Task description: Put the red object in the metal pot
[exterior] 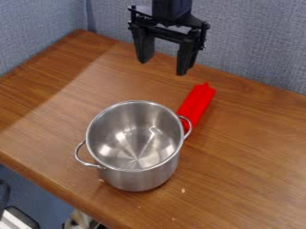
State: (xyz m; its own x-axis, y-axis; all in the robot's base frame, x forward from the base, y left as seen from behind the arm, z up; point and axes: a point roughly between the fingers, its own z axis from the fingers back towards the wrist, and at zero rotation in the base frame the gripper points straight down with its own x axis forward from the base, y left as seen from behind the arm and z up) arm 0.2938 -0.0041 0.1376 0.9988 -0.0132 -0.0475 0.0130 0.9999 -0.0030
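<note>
While the black gripper (167,57) is hanging in the upper middle of the frame, it is pointing straight down over the wooden table (72,80), with its two dark fingers (141,45) standing well apart and nothing sitting between them. The arm above it is running out of the top edge, so little of it is showing. The fingertips are hovering clear of the tabletop, above and slightly to the left of the red object (198,101), without touching it. That red object, a long flat bar, is lying on the table right of centre, slanting from upper right down to lower left, and its lower end is sitting just beside the rim of the metal pot (132,145); whether the two are actually touching is hard to tell. The pot is standing upright in the lower middle of the frame, showing an empty shiny inside. Behind the table a grey-blue wall (257,36) is filling the background. One gripper, one red bar and one pot are showing.
</note>
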